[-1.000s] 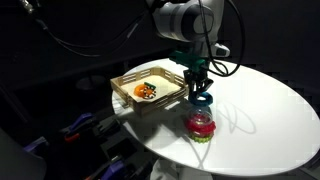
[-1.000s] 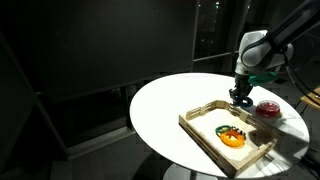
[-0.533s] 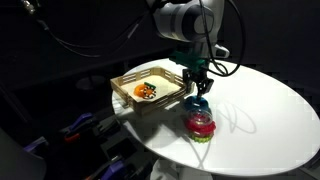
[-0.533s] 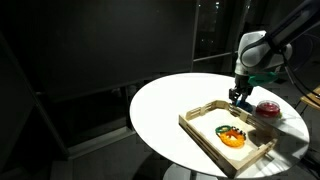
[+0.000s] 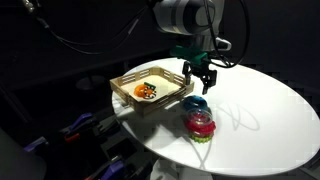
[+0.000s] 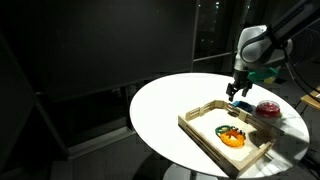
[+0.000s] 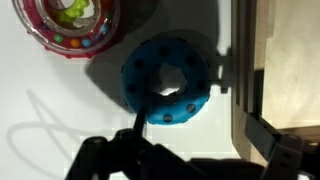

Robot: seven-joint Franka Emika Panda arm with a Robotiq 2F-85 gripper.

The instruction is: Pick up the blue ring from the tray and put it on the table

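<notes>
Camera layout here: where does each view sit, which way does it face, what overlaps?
Exterior view: beside the table, slightly raised, facing the tray; shows the arm and open gripper above the blue ring.
Exterior view: farther back across the table, facing the same tray; arm enters upper right.
Wrist view: straight down onto the blue ring beside the tray wall; only fingers show.
Shared: tray, gripper and red-pink ring in both exterior views.

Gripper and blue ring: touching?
Apart. In an exterior view the open gripper hangs above the blue ring, which lies on the table, a gap between.
</notes>
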